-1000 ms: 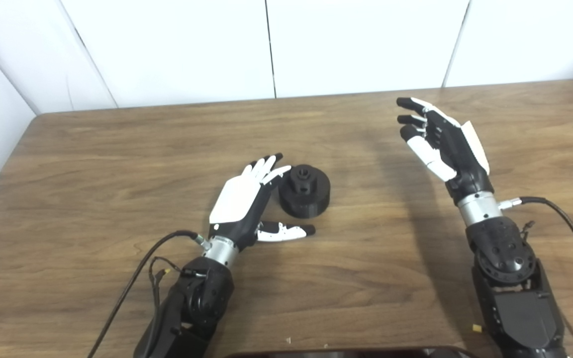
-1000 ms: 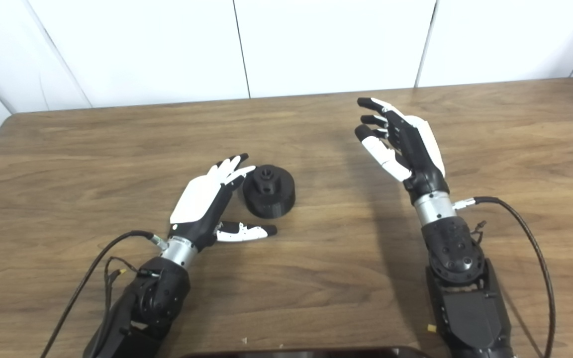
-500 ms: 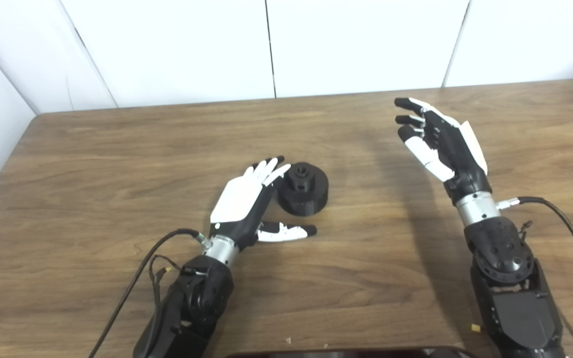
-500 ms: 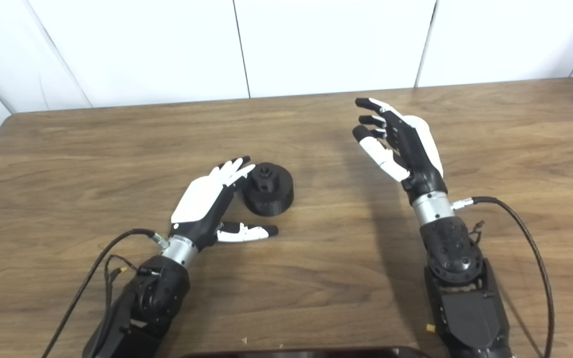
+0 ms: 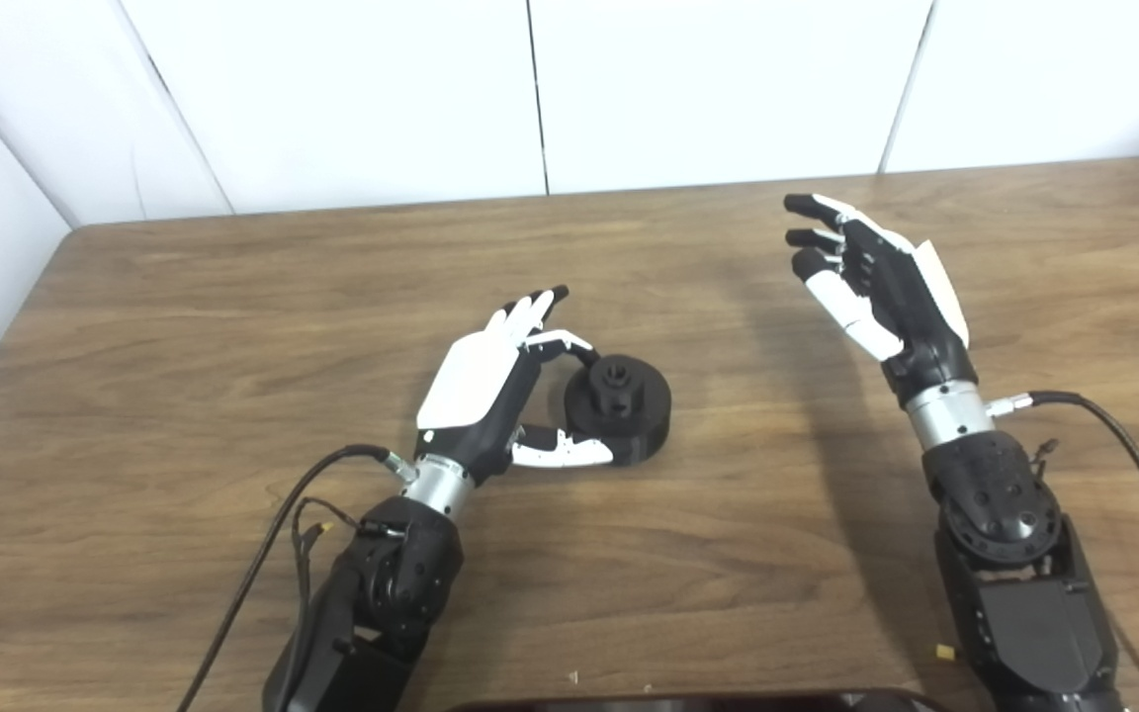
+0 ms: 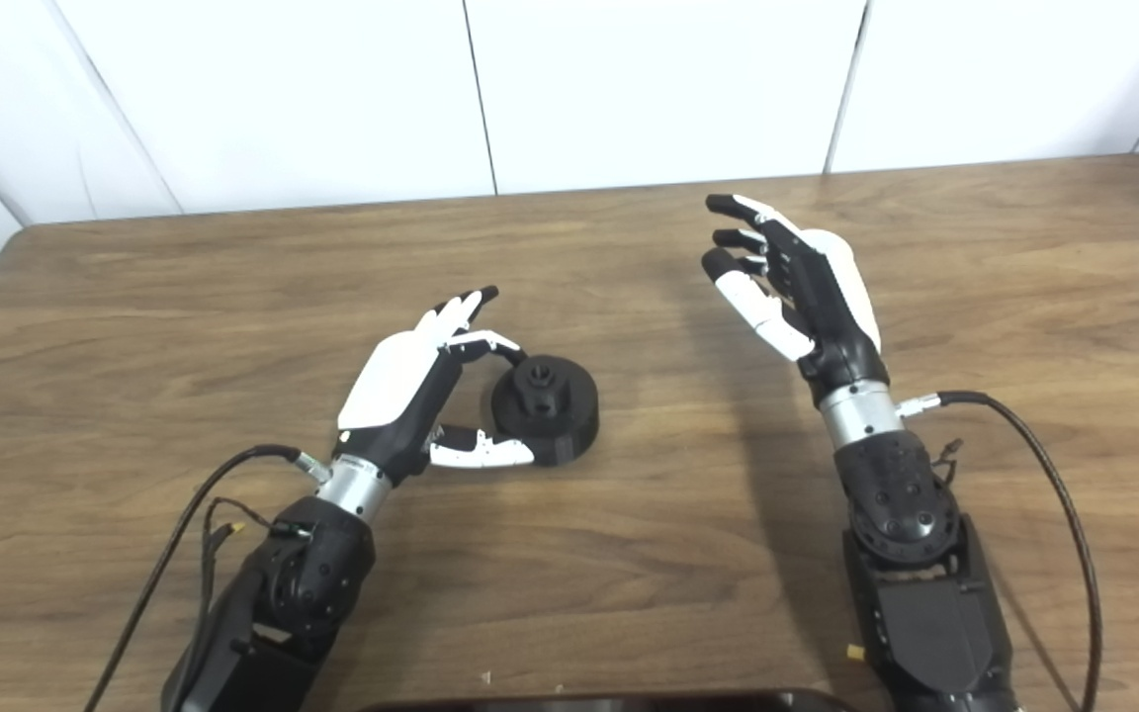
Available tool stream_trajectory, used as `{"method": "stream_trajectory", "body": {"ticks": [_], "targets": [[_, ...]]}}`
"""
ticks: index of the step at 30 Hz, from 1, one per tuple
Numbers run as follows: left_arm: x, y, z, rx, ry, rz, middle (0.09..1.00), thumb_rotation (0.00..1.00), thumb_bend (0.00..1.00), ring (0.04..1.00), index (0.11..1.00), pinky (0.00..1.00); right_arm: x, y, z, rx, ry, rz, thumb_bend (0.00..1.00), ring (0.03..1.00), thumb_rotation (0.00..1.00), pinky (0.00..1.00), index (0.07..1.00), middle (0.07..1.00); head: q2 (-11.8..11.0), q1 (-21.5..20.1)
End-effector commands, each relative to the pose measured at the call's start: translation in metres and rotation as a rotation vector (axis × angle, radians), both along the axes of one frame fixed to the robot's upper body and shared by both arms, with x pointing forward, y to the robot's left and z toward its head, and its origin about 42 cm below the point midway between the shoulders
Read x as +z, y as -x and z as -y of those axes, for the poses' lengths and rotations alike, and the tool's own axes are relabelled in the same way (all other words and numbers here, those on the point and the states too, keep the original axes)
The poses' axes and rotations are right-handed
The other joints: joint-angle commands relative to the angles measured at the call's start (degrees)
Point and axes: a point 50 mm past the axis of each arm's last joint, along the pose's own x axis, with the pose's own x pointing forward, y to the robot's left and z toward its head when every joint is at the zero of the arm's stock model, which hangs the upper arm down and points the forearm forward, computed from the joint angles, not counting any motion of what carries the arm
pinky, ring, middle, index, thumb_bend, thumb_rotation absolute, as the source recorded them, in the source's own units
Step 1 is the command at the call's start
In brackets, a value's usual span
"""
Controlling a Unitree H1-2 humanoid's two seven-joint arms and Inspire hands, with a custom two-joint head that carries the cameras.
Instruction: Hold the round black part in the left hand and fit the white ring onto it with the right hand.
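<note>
The round black part [image 5: 621,403], a low disc with a raised hub, rests on the wooden table [image 5: 233,297] near the middle. My left hand [image 5: 490,391] is at its left side. One finger curls over the part's far left rim and the thumb [image 5: 565,455] presses its near left edge; the other fingers stay stretched out. My right hand [image 5: 876,287] hangs open above the table to the right, palm turned left, holding nothing. I see no white ring in either view.
A white panelled wall [image 5: 530,89] closes the table's far edge and left side. A dark rounded object [image 5: 688,702] shows at the bottom edge. Cables [image 5: 273,534] trail from both wrists. Small crumbs [image 5: 945,652] lie near the bottom edge.
My left hand has closed a finger and the thumb on the black part, which has slid slightly right and toward me. The right hand has barely moved.
</note>
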Motion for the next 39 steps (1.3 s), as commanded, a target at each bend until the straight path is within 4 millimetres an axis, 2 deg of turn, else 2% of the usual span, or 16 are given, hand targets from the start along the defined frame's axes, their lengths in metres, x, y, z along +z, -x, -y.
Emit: {"method": "stream_trajectory", "body": {"ticks": [1,4,6,18,28,39], "targets": [[-0.0045,-0.0017,-0.0039,-0.004,-0.032,-0.022,1.000,0.48,1.00,1.000,0.538,1.00,0.0244,-0.0067,-0.0054,0.018,-0.008,0.095,0.65,0.803,0.77,0.70,0.812,0.877,0.04,0.11],[-0.0039,-0.0016,-0.0038,-0.005,-0.030,-0.022,1.000,0.48,1.00,1.000,0.514,1.00,0.0247,-0.0067,-0.0054,0.017,-0.005,0.095,0.65,0.795,0.77,0.69,0.809,0.873,0.09,0.09],[-0.0032,-0.0016,-0.0037,-0.006,-0.032,-0.023,1.000,0.48,1.00,1.000,0.536,1.00,0.0249,-0.0068,-0.0056,0.019,-0.005,0.094,0.65,0.796,0.77,0.70,0.812,0.875,0.05,0.04],[-0.0014,-0.0042,-0.0040,-0.007,-0.039,-0.022,1.000,0.48,1.00,1.000,0.541,1.00,0.0264,-0.0081,-0.0065,0.022,-0.012,0.094,0.65,0.797,0.77,0.70,0.807,0.877,0.21,-0.22],[-0.0013,-0.0041,0.0028,0.003,-0.005,-0.015,1.000,0.39,1.00,1.000,0.602,1.00,0.0271,-0.0065,-0.0047,0.016,-0.001,0.089,0.65,0.799,0.78,0.70,0.809,0.878,0.49,-0.40],[-0.0032,-0.0031,0.0007,-0.005,-0.038,-0.049,1.000,0.39,1.00,1.000,0.630,1.00,0.0265,-0.0050,-0.0038,0.017,-0.003,0.085,0.67,0.804,0.79,0.71,0.813,0.876,0.63,-0.34]]}}
